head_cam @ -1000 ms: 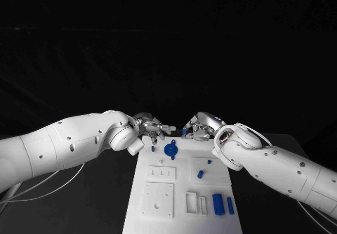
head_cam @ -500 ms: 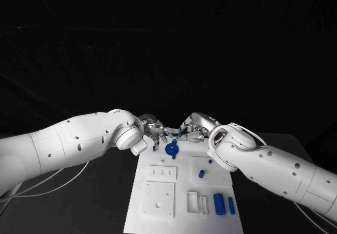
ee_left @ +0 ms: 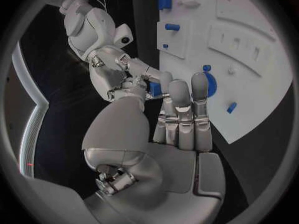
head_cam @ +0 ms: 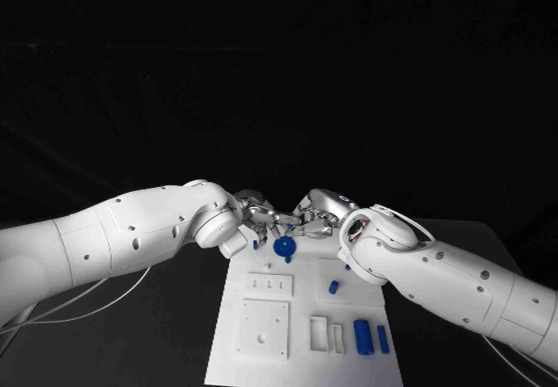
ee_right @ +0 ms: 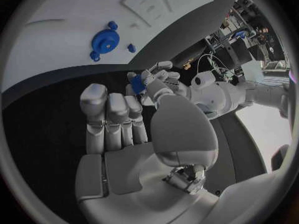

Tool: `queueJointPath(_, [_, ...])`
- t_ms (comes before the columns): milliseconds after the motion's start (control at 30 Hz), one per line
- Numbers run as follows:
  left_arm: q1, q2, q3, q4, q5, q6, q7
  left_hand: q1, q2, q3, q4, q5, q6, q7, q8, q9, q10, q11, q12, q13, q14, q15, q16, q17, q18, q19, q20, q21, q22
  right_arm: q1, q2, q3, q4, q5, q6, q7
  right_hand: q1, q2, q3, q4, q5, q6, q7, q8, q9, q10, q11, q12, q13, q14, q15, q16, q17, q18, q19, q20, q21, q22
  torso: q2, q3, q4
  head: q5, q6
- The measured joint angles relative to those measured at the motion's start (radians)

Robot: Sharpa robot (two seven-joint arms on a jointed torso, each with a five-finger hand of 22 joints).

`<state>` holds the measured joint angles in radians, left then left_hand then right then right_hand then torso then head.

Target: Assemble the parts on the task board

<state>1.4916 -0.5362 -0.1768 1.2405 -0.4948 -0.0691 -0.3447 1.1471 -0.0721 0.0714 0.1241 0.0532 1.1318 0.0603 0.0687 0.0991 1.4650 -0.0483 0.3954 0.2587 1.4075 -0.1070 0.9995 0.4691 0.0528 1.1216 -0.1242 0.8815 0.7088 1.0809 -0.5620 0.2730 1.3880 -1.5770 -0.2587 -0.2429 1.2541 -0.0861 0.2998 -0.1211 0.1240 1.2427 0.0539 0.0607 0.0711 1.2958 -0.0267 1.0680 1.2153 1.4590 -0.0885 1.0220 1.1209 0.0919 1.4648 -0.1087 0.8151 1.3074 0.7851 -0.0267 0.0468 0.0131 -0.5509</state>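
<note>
Overhead, both hands' fingers point(head_cam: 283, 218) together on one small blue part point(ee_left: 154, 88) above the task board point(head_cam: 268, 355).

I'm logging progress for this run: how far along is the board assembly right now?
Looks early. A round blue part sits at the far end of the task board; whether it is seated is unclear. In hand: the left hand and right hand meet above that end, with a small blue part between their fingertips. Left: two blue cylinders and a small blue piece lie loose on the board.

Blue parts point(head_cam: 362, 336) on white task board point(head_cam: 279, 355)
</note>
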Motion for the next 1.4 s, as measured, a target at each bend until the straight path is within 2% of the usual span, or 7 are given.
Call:
queueJointPath(200, [0.0,0.0,0.0,0.002,-0.001,0.008,-0.003,0.008,0.021,-0.007,-0.029,0.0,0.009,-0.002,0.0,0.006,0.0,0.0,-0.002,0.0,0.0,0.0,0.0,-0.003,0.0,0.001,-0.001,-0.015,0.022,0.001,0.002,-0.001,-0.002,-0.002,0.002,0.0,-0.001,-0.001,0.0,0.0,0.0,0.001,-0.001,0.0,0.0,0.0,0.0,0.0,0.0,0.0,0.0,0.0,0.0,0.0,0.0,0.0,0.0,0.0,0.0,-0.0004,0.0,0.001,-0.001])
queueJointPath(333, [0.0,0.0,-0.001,0.003,-0.001,0.011,-0.005,0.032,0.064,-0.011,-0.069,0.0,0.028,-0.006,-0.003,0.013,0.0,0.0,-0.005,0.0,0.0,0.0,0.0,-0.005,0.0,0.008,-0.001,-0.025,0.036,0.002,0.004,-0.001,-0.002,-0.002,0.004,0.0,-0.001,-0.001,0.0,0.0,0.0,0.003,-0.003,0.0,0.0,0.0,0.0,0.0,0.0,0.0,0.0,0.0,0.0,0.0,0.0,0.0,0.0,0.0,0.0,-0.0001,0.0002,0.001,-0.002])
queueJointPath(600, [0.0,-0.001,0.0,0.006,0.0,0.013,-0.005,0.092,0.133,-0.003,-0.151,0.062,0.054,-0.011,-0.006,0.065,0.0,-0.001,-0.011,0.0,-0.004,-0.004,0.007,-0.005,0.001,0.012,-0.004,-0.033,0.06,0.001,0.004,-0.006,-0.007,-0.003,0.011,0.001,-0.005,-0.005,-0.003,0.003,0.0,0.006,-0.006,-0.004,-0.001,0.0,0.0,0.0,0.0,0.0,0.0,0.0,0.0,0.0,0.0,0.0,0.0,0.0,0.0,0.0001,0.0,0.0,-0.002])
queueJointPath(800, [-0.001,-0.002,-0.001,0.007,0.001,0.01,-0.004,0.105,0.16,0.002,-0.209,0.081,0.055,-0.01,-0.002,0.095,0.001,-0.006,-0.011,-0.003,-0.007,-0.007,0.019,0.001,0.001,0.015,-0.008,-0.044,0.083,0.002,0.004,-0.011,-0.008,-0.004,0.014,0.001,-0.004,-0.004,-0.003,0.003,0.0,0.006,-0.006,-0.004,-0.001,0.0,0.0,0.0,0.0,0.0,0.0,0.0,0.0,0.0,0.0,0.0,0.0,0.0,0.0,0.0003,-0.0002,0.001,-0.001])
queueJointPath(900, [-0.001,-0.002,-0.001,0.008,0.002,0.008,-0.004,0.103,0.169,0.0,-0.231,0.081,0.051,-0.014,-0.002,0.095,0.003,-0.008,-0.015,-0.004,-0.01,-0.01,0.019,0.001,0.001,0.015,-0.008,-0.058,0.104,0.003,0.004,-0.012,-0.008,-0.004,0.014,0.002,-0.003,-0.004,-0.003,0.003,0.0,0.006,-0.006,-0.003,-0.001,0.0,0.0,0.0,0.0,0.0,0.0,0.0,0.0,0.0,0.0,0.0,0.0,0.0,0.0,0.0006,0.0,0.001,-0.001])
queueJointPath(1133, [-0.001,-0.003,-0.001,0.01,0.003,0.003,-0.004,0.102,0.173,0.008,-0.239,0.081,0.044,-0.021,0.011,0.096,0.001,-0.016,-0.015,-0.004,-0.012,-0.012,0.03,0.002,-0.015,0.022,-0.015,-0.084,0.143,0.003,0.002,-0.013,-0.007,-0.004,0.015,0.003,0.001,-0.002,-0.003,0.003,-0.001,0.005,-0.006,0.0,0.0,0.0,0.0,0.0,0.001,0.0,0.0,0.0,0.0,0.0,0.0,0.0,0.0,0.0,0.0,0.0008,0.0004,0.002,-0.004])
queueJointPath(1400, [-0.001,-0.005,-0.001,0.012,0.005,0.0,-0.005,0.093,0.173,0.02,-0.237,0.097,0.043,-0.022,0.006,0.109,0.0,-0.018,0.013,0.011,-0.013,-0.013,0.054,0.008,-0.015,0.031,-0.024,-0.113,0.187,0.003,0.001,-0.014,-0.008,-0.004,0.015,0.004,0.001,-0.002,-0.003,0.003,-0.001,0.004,-0.005,0.0,0.0,0.0,0.0,0.0,0.001,0.0,0.0,0.0,0.0,0.0,0.0,0.0,0.0,0.0,0.0,0.001,-0.0006,0.001,-0.004])
